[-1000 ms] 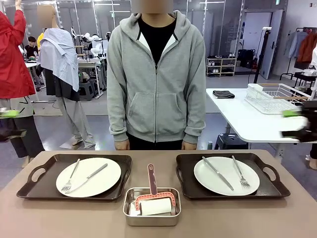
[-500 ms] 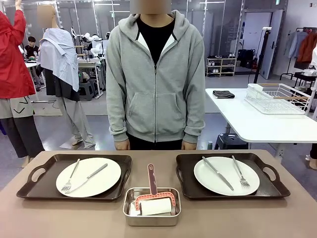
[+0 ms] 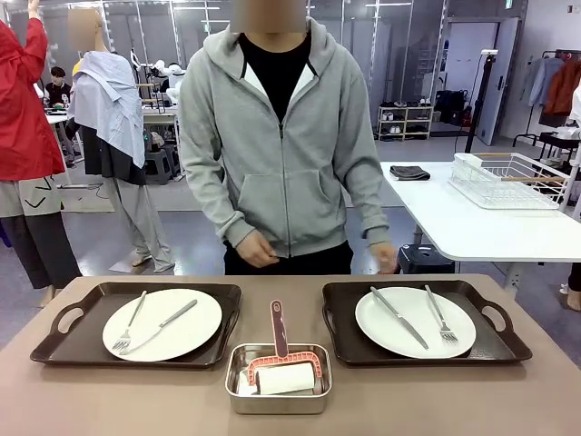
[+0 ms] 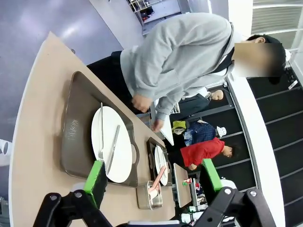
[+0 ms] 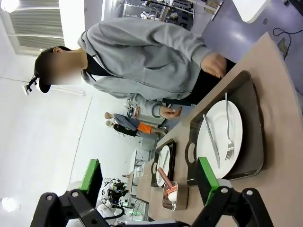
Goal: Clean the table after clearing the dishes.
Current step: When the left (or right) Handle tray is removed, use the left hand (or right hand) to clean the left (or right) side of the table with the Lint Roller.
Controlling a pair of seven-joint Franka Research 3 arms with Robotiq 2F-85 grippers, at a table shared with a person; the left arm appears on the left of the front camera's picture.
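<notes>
Dishes (image 3: 162, 324) sat uncleared on two trays (image 3: 91, 300) along the table's (image 3: 109, 400) far side, likely set within the person's (image 3: 286, 163) reach | roller (image 3: 286, 380) lay in steel pan (image 3: 234, 391), ready for wiping | left gripper (image 4: 152, 172) and right gripper (image 5: 147, 175): jaws apart, empty, above table.

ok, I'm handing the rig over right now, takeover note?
Left gripper: open, empty.
Right gripper: open, empty.
Left tray and right tray sit on the table, each with a plate, fork and knife.
Pan with roller sits between them.
Person's hands are near the far edge, touching nothing.
Done: nothing.
Left: clear dishes, then clean table.
</notes>
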